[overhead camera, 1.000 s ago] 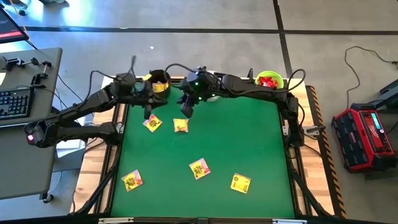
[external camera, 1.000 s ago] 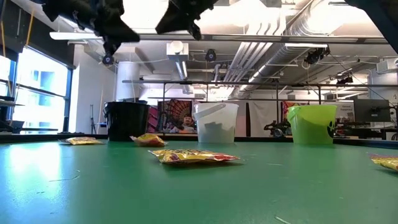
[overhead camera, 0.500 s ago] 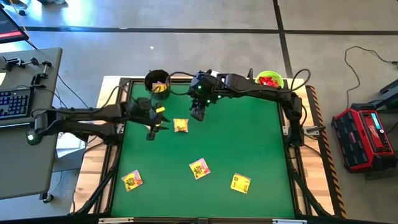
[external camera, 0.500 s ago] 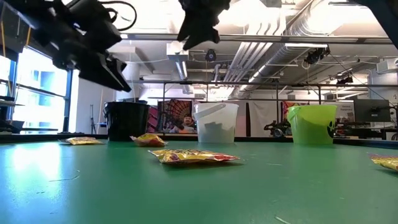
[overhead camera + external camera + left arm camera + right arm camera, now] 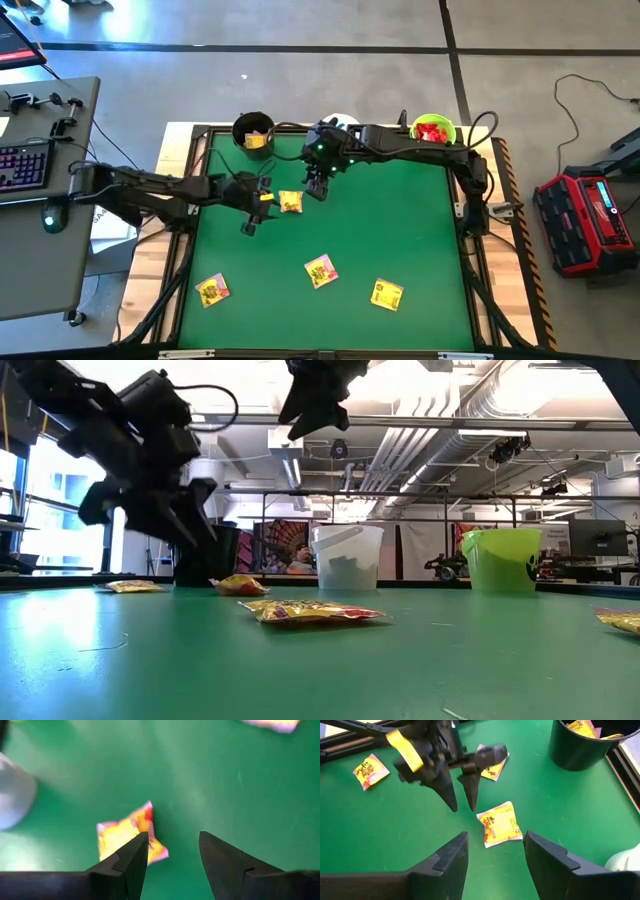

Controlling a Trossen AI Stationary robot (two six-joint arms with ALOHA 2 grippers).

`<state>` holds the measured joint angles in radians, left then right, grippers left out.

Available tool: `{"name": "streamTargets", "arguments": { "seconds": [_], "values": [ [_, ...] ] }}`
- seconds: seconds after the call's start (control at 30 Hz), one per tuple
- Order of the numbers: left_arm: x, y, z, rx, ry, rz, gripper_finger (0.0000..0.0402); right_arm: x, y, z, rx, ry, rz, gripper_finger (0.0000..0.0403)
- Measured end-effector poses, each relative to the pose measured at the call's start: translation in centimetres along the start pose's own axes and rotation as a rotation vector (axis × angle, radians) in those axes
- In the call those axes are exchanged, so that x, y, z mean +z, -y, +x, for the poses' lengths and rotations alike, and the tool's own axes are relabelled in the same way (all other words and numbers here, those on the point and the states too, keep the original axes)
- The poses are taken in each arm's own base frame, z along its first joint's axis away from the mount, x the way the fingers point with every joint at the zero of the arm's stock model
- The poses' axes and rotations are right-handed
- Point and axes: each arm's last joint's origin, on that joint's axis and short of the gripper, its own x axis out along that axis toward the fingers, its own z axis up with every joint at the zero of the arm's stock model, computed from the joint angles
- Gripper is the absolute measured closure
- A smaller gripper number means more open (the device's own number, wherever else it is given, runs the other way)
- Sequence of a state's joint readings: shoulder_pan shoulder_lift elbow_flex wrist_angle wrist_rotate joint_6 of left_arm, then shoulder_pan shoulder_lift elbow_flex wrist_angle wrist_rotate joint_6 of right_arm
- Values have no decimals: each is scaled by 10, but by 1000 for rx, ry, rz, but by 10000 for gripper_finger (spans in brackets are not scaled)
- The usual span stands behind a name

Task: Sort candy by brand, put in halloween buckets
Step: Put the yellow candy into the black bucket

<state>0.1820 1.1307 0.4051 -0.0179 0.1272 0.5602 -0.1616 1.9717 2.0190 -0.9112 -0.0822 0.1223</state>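
candy: flat yellow packet (image 5: 290, 202), red print, on green tabletop (image 5: 400, 240) | left end effector (image 5: 253, 212): open, empty | right end effector (image 5: 318, 186): open, empty

Grey concrete floor (image 5: 300, 60); desk with keyboard (image 5: 25, 165); exposed ceiling ducts (image 5: 470, 410); bright window (image 5: 60, 510).

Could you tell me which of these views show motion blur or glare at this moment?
Low view: the left gripper is smeared by motion, and bright ceiling lights wash out the top. Left wrist view: the yellow candy and green table look soft and streaked. Right wrist view: the left arm's yellow band is blurred, while the yellow packet is sharp. High view: glare on the floor at the upper left.
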Motion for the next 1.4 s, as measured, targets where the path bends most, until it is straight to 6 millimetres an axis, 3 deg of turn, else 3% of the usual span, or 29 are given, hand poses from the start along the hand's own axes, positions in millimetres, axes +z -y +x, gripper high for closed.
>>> {"name": "streamTargets", "arguments": {
  "seconds": [0.47, 0.83, 0.97, 1.2, 1.4],
  "values": [
    [-4, -9, 43, 30, -181, 71, 233, 0, 0, 0, -1, -5, -18, 224],
    [-7, -13, 61, 93, -269, 46, 242, -1, 0, 0, -1, -6, -18, 224],
    [-8, -13, 62, 109, -280, 17, 278, -1, 0, 0, -1, -5, -18, 224],
    [-4, -18, 60, 147, -348, 8, 389, -1, 0, 0, -2, -15, -18, 224],
    [15, -30, 53, 179, -336, -26, 399, -6, 4, -1, -13, -68, -32, 249]
  ]
}}
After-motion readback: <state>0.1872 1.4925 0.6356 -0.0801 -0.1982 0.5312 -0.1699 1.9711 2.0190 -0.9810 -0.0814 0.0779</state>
